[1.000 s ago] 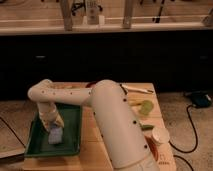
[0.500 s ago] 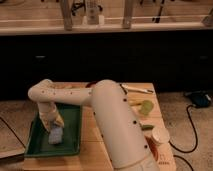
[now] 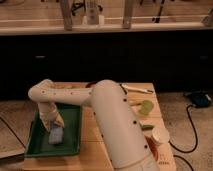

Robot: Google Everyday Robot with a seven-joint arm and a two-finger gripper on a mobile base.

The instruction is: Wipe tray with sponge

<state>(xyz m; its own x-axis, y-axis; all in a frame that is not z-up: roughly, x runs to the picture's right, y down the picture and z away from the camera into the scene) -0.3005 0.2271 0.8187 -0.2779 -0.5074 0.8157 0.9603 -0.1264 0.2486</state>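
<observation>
Inside the tray [image 3: 70, 136] at the counter's [image 3: 90, 151] left, the hand [image 3: 54, 123] meets the sponge [image 3: 56, 135], grip impossible to tell; the hand is holding still, and next comes a firm sweep across the bare floor.

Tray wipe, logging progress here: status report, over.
End effector low over mid-tray. Sponge just below it, on tray floor. Green lid sits on table, well apart from tray.

I see my cream gripper [image 3: 54, 121] at lower left over the dark green tray [image 3: 70, 137], the pale blue-grey sponge [image 3: 56, 134] beneath it. My white arm [image 3: 116, 125] carries small dark dots. The table [image 3: 90, 150] is light wood.
</observation>
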